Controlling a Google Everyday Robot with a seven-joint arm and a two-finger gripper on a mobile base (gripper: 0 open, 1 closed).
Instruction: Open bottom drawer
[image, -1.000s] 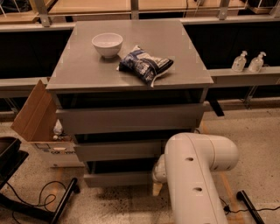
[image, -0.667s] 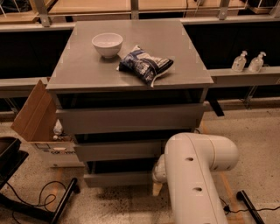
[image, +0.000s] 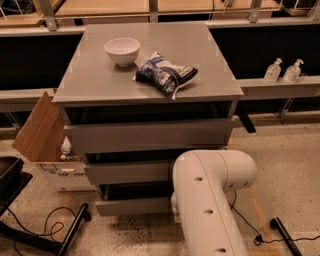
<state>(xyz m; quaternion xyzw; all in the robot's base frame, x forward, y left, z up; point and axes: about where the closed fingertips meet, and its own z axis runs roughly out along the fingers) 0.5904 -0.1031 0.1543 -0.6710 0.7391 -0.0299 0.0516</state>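
The grey cabinet (image: 150, 70) has three drawers. The bottom drawer (image: 132, 206) is the lowest flat grey front, just above the floor, with a dark gap above it. My white arm (image: 210, 200) reaches down in front of the cabinet's lower right side and covers the drawer's right end. My gripper (image: 174, 204) is at that right end of the bottom drawer, almost wholly hidden behind the arm. The two drawer fronts above, the top one (image: 150, 134) and the middle one (image: 130, 172), also show dark gaps over them.
A white bowl (image: 122, 50) and a blue snack bag (image: 166, 74) lie on the cabinet top. An open cardboard box (image: 42, 137) stands at the cabinet's left. Black cables and a black stand (image: 45, 232) lie on the floor at lower left. Two bottles (image: 285, 70) stand on a right ledge.
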